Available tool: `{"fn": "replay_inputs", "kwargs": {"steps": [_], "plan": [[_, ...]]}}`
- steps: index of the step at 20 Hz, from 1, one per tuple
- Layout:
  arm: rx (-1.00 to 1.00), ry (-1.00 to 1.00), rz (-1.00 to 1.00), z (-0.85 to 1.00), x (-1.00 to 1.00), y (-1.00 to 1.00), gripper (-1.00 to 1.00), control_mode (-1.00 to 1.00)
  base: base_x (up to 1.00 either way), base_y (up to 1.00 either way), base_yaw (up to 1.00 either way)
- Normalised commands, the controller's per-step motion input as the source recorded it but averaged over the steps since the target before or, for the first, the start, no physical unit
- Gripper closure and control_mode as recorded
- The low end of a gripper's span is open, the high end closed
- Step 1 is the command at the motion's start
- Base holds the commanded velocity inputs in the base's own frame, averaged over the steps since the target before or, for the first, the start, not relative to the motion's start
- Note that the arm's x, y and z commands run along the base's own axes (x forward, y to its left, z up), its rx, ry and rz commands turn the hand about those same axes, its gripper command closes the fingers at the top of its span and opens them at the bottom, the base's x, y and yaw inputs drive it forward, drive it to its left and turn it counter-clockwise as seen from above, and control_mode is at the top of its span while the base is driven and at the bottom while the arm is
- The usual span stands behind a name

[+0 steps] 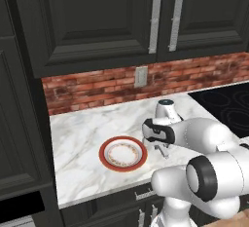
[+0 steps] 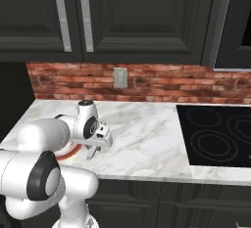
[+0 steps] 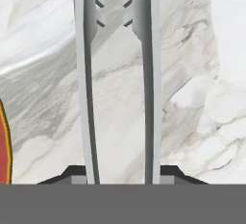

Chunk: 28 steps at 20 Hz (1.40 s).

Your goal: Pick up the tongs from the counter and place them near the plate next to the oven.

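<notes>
- Marble counter (image 1: 82, 133) with grey lines runs under dark cupboards and a red brick wall.
- Hand (image 3: 122, 172) is shut on the tongs (image 3: 117, 74); both thin silver arms run up between the finger tips, with the toothed ends far out in front.
- Hand hangs low, just beside the plate (image 1: 123, 153), on the side toward the black cooktop (image 2: 220, 134).
- Red plate rim peeks in at the edge of the hand view, so the tongs are already close to the plate.
- I think the putting-down step comes now: go down slowly until the tongs lie flat on the marble.
- Keep them off the plate rim, then open and lift straight up.
</notes>
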Motion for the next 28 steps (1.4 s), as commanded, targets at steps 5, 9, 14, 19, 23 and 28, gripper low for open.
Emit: {"fn": "replay_inputs", "kwargs": {"steps": [5, 9, 14, 19, 23, 28], "plan": [[0.00, -0.05, -0.05, -0.09, 0.00, 0.00, 1.00, -1.00, 0.00, 0.00, 0.00], [0.00, 0.00, 0.00, -0.16, 0.01, 0.00, 1.00, -1.00, 0.00, 0.00, 0.00], [0.00, 0.00, 0.00, -0.11, 0.16, 0.00, 1.00, -1.00, 0.00, 0.00, 0.00], [0.00, 0.00, 0.00, -0.14, 0.13, 0.00, 1.00, -1.00, 0.00, 0.00, 0.00], [0.00, 0.00, 0.01, -0.31, 0.06, 0.07, -1.00, -1.00, 0.00, 0.00, 0.00], [0.00, -0.02, 0.00, -0.20, 0.03, 0.03, -1.00, -1.00, 0.00, 0.00, 0.00]]}}
